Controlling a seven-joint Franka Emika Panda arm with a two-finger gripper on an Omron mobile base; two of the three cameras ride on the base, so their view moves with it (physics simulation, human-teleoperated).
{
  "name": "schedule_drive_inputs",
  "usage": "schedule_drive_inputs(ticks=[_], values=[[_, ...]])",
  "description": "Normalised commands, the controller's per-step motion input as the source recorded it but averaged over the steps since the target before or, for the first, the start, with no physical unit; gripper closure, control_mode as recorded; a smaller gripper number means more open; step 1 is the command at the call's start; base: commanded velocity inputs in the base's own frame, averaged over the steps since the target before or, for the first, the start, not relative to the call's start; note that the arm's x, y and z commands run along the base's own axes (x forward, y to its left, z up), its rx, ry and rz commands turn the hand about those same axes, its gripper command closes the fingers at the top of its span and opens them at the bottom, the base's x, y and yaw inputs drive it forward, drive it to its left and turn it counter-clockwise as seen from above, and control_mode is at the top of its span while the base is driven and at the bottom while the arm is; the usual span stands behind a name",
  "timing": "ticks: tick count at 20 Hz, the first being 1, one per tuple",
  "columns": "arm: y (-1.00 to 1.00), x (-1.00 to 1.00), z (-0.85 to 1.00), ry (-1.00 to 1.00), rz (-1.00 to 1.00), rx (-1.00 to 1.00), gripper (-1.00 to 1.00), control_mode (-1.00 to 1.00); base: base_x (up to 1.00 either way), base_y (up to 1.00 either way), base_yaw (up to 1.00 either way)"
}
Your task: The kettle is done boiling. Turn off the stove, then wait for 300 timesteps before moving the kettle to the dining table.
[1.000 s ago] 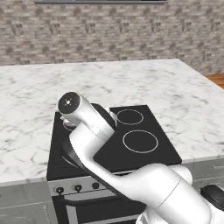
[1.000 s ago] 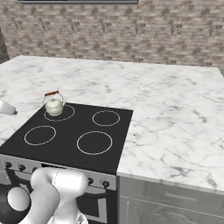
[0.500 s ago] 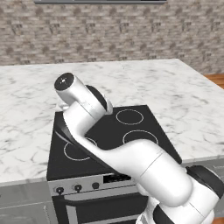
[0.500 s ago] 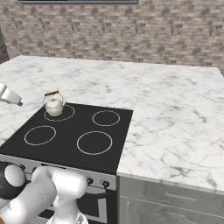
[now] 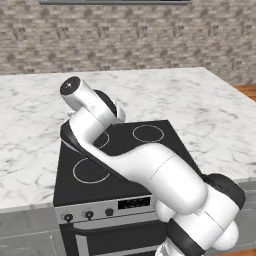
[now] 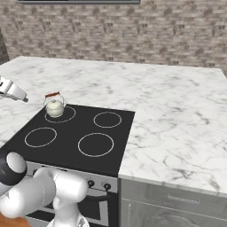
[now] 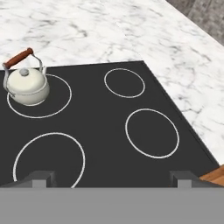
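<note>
Hand view: gripper (image 7: 112,177) looks down over the stove (image 7: 100,144) from above its front edge, fingers spread wide apart, nothing between them. Kettle (image 7: 26,83) sits upright inside the rear burner ring, well away from the fingers. Right base view has the kettle (image 6: 55,106) on the back-left ring and the knobs (image 6: 91,183) low on the steel front panel. Step in hand, as I read it: lift the hand up away from the knobs, to wait before moving the kettle. To do it well: drop the hand below the cooktop edge, square the fingers on the knob that serves the kettle's burner, close gently, twist without slipping. Marble counter (image 6: 177,119) alongside
</note>
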Motion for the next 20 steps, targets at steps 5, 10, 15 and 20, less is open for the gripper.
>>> schedule_drive_inputs(ticks=[5, 10, 15, 20], values=[[0.0, 0.32, 0.0, 0.0, -0.01, 0.0, -1.0, -1.0, 0.0, 0.0, 0.0], [0.0, 0.34, -0.01, 0.0, 0.0, 0.0, -1.0, -1.0, 0.0, 0.0, 0.0], [0.0, 0.33, -0.03, 0.0, 0.0, 0.0, -1.0, -1.0, 0.0, 0.0, 0.0], [0.0, 0.31, -0.06, 0.0, 0.0, 0.0, -1.0, -1.0, 0.0, 0.0, 0.0]])
